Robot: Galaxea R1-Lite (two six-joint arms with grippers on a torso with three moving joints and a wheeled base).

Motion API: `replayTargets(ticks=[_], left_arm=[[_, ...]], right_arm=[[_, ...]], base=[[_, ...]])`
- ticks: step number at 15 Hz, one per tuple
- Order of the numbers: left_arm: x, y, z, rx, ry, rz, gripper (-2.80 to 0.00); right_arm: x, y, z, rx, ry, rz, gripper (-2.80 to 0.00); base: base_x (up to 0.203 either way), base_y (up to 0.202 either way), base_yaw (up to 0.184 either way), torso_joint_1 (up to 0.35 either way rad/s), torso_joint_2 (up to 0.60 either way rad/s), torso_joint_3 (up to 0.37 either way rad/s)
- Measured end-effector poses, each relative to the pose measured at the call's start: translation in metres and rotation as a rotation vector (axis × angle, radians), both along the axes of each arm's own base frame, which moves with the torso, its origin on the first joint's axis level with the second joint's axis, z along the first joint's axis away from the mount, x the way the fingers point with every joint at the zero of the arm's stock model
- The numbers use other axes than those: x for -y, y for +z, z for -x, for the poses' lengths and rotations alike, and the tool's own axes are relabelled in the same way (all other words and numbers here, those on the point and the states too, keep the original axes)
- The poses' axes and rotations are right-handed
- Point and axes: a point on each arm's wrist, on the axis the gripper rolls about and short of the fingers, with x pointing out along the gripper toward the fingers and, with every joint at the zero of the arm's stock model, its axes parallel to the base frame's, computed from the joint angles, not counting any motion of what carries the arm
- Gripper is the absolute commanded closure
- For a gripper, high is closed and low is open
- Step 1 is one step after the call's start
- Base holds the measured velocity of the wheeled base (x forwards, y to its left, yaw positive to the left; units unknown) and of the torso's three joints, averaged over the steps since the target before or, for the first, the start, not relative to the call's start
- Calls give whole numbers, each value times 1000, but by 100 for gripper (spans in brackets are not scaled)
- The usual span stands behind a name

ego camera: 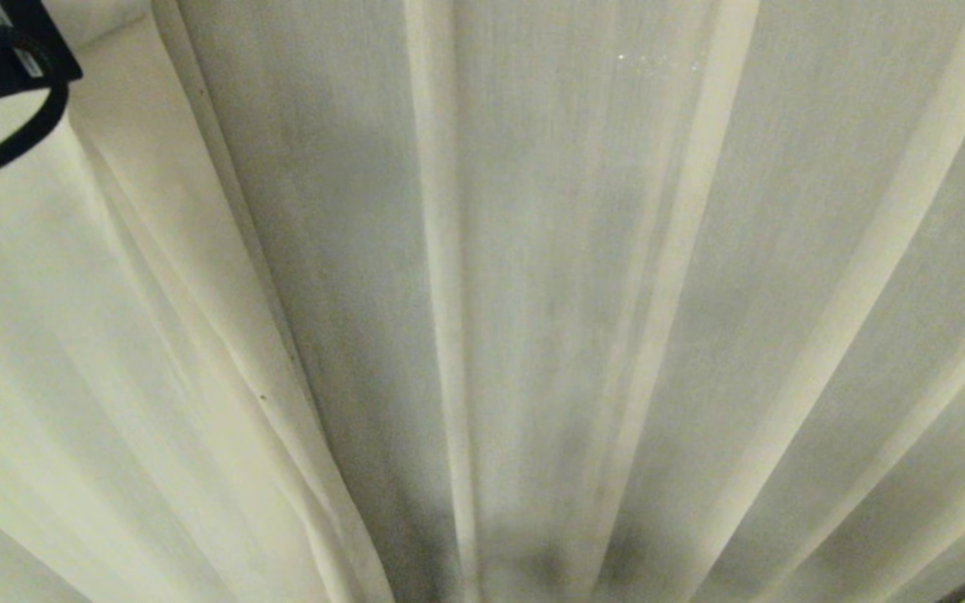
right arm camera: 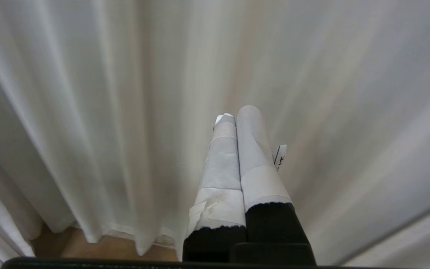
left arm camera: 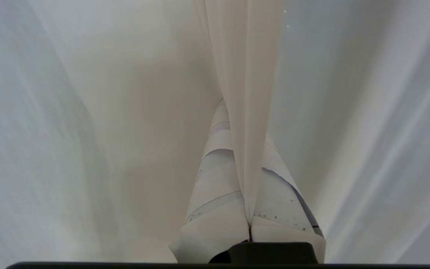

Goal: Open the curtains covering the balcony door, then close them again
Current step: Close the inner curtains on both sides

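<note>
Two grippers, one item: curtains (ego camera: 533, 293), cream, filling the head view, pleats running vertically. Left gripper (left arm camera: 246, 160): fingers (left arm camera: 215, 194) pinched shut on one pleat. Right gripper (right arm camera: 235, 119): fingers pressed together, empty, near the fabric. Hem edge hangs just above the floor (right arm camera: 99, 248) beside the right gripper.

I see the curtains (ego camera: 533, 293) filling my whole head view: cream-beige fabric with long vertical pleats and a fine weave, hanging drawn. One fold (left arm camera: 246, 112) is pinched between my left gripper's (left arm camera: 249, 220) fingers. The hem (right arm camera: 125, 233) hangs just above the floor.
</note>
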Motion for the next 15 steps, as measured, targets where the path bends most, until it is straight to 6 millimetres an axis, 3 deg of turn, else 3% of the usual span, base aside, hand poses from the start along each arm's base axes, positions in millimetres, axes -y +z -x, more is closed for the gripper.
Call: replayTargets(ticks=[6, 15], left_arm=[[0, 0, 1, 3, -2, 0, 0], [-3, -1, 4, -3, 17, 8, 0]], right_arm=[[0, 0, 0, -1, 3, 0, 0], [0, 0, 0, 0, -1, 0, 0]], base=[[0, -166, 0, 0, 3, 4], [0, 0, 0, 0, 0, 0]])
